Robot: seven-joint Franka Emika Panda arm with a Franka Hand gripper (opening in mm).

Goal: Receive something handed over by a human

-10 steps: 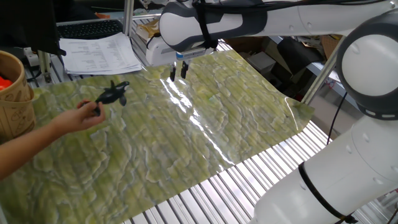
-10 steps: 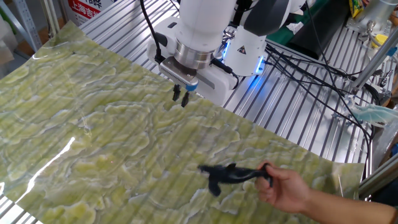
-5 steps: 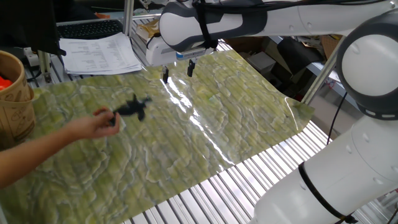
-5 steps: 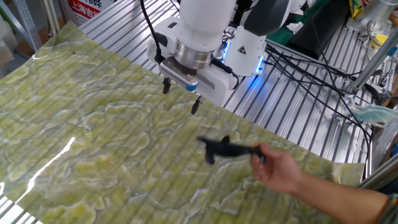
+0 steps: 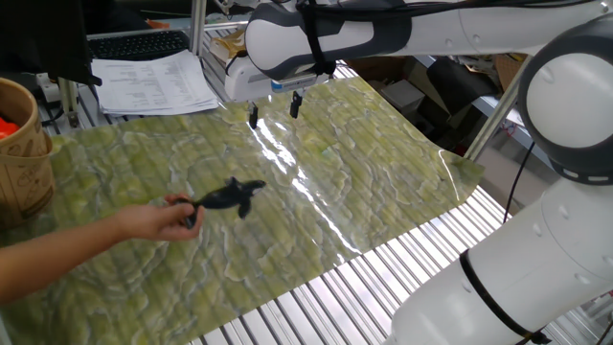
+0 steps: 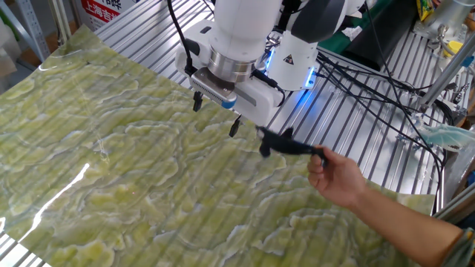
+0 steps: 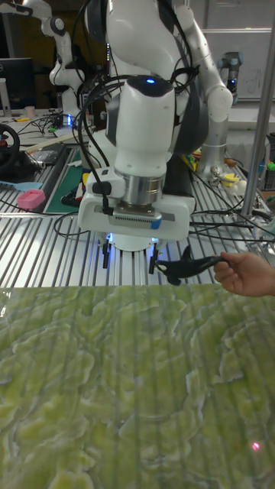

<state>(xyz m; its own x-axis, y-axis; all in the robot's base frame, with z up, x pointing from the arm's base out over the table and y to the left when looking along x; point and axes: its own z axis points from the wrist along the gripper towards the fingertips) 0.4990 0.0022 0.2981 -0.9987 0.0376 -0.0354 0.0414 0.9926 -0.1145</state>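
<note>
Now the claw [image 6: 215,115] hangs spread wide over the far part of the green-draped bench [image 6: 111,185], its 2 black fingers [image 6: 197,101] well apart and nothing between them; the toy animal [image 6: 280,143] is off the bench, pinched at its tail end by the human hand [image 6: 338,178] and held out with its head end toward the claw; in the tall fixed view the toy animal [image 7: 186,267] sits just beside the outer of the 2 fingers [image 7: 153,266], at about fingertip height, but not yet in the gap; whether it touches that finger I cannot tell. My judgement is that the step in hand is the closing grasp, and it would go best if the claw waits, open and steady, until the body of the figure lies squarely between the pads; closing should fall on the thick middle of the body, not on the thin fins, which would likely slip or bend; the pads should stay clear of the hand's fingertips [image 6: 318,157], since these grip the far end; a slow, firm squeeze seems right, and only then should the hand let go; a small sideways shift of the claw toward the toy might help.
</note>
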